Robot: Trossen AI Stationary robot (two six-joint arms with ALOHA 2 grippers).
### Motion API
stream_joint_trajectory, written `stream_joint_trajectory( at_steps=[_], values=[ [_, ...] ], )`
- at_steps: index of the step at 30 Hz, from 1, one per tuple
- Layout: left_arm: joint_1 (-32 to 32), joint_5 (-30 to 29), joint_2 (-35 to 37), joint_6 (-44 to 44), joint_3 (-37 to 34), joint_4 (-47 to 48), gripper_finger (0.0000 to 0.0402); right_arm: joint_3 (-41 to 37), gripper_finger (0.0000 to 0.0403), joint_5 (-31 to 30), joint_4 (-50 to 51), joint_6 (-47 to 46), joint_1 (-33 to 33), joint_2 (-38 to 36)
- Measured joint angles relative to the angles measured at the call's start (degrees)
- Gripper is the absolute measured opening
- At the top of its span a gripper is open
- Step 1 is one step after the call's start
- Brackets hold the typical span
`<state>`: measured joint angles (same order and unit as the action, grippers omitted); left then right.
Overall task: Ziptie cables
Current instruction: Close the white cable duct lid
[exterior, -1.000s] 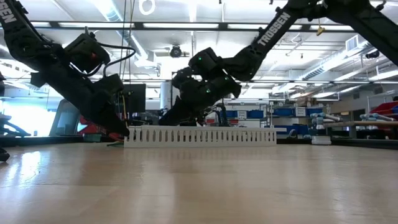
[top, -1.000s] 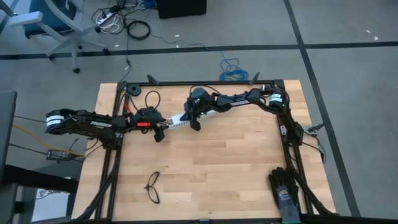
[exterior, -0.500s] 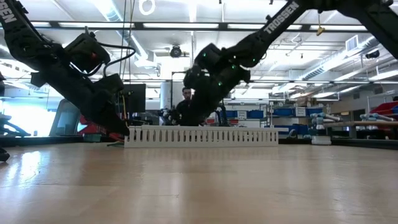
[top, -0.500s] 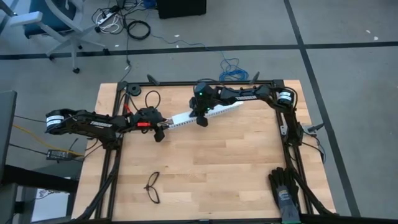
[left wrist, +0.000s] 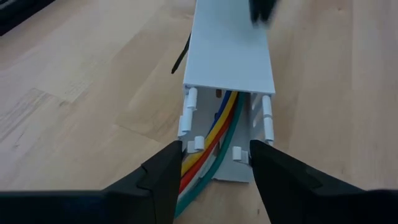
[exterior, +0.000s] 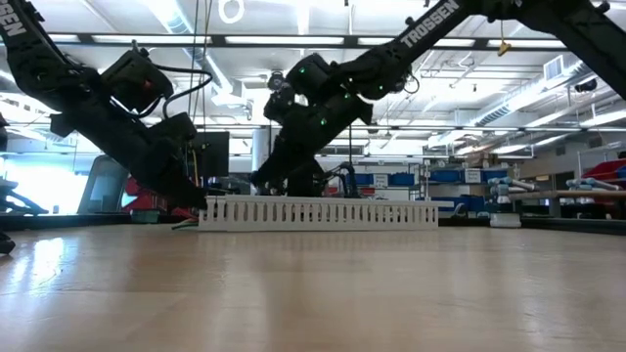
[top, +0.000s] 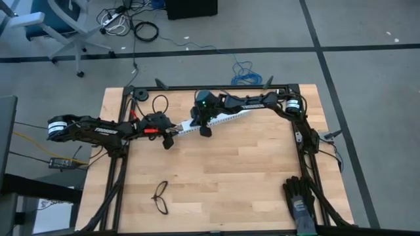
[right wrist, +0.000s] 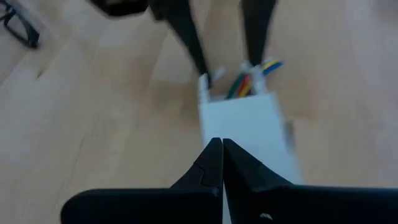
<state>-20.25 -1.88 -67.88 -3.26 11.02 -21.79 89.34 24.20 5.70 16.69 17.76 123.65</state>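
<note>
A white slotted duct (top: 216, 119) lies on the table at the far middle, under a flat white cover (left wrist: 230, 50). The cables (left wrist: 208, 155), yellow, orange, green, blue and white, run along inside it and stick out of its left end. My left gripper (left wrist: 214, 165) is closed on that end. A thin dark strip, the ziptie (left wrist: 181, 55), lies on the wood beside the duct. My right gripper (right wrist: 222, 146) is shut and slants down over the cover; in the low view its tips (exterior: 257, 182) stand just above the duct's top. My left gripper holds the duct's open left end between its two fingers, one finger on each slotted side wall (left wrist: 185, 134). The fingers come from the table's left, slanting down, and lie along the duct. The duct rests flat on the table.
Black glasses (top: 161, 197) lie near the front left. Black gloves (top: 300, 203) lie at the front right corner. A black frame rail (top: 216, 88) runs round the table's edges. Bare wood lies between the duct and the front edge.
My right gripper, shut throughout, has gone a little toward the table's right along the duct, then back toward my left gripper. It has also risen off the cover.
</note>
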Motion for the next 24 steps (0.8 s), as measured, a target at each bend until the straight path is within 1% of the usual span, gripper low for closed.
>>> stream_joint_trajectory(
  at_steps=[3, 7, 10, 14, 18, 21, 24],
  values=[
    [0.0, 0.18, 0.0, 0.12, 0.01, 0.21, 0.0195, 0.15, 0.0, -0.57, 1.24, 0.16, 0.03, -1.44],
    [0.0, 1.08, 0.0, 0.13, 0.01, 0.19, 0.0195, 0.06, 0.0, -1.53, 6.15, 0.86, 0.65, -2.77],
    [0.0, 1.08, 0.0, 0.19, 0.01, 0.02, 0.0195, 0.09, 0.0, -1.99, 8.03, 0.96, 1.68, -4.4],
    [0.0, 1.06, 0.0, 1.52, 0.01, -1.28, 0.0195, 0.11, 0.0, -2.35, 10.89, 0.95, 2.64, -4.8],
    [0.0, 1.06, -0.02, 2.82, 0.01, -3.29, 0.0195, 0.09, 0.0, -2.1, 12.37, 0.95, 2.93, -4.8],
    [0.0, 1.08, -0.02, 1.37, 0.01, -3.69, 0.0197, -0.34, 0.0, -2.06, 12.55, 1.01, 3.05, -4.87],
    [0.0, 1.1, -0.02, -0.3, 0.01, -3.62, 0.0208, -0.81, 0.0, -1.9, 12.32, 1.02, 3.53, -5.62]
  ],
)
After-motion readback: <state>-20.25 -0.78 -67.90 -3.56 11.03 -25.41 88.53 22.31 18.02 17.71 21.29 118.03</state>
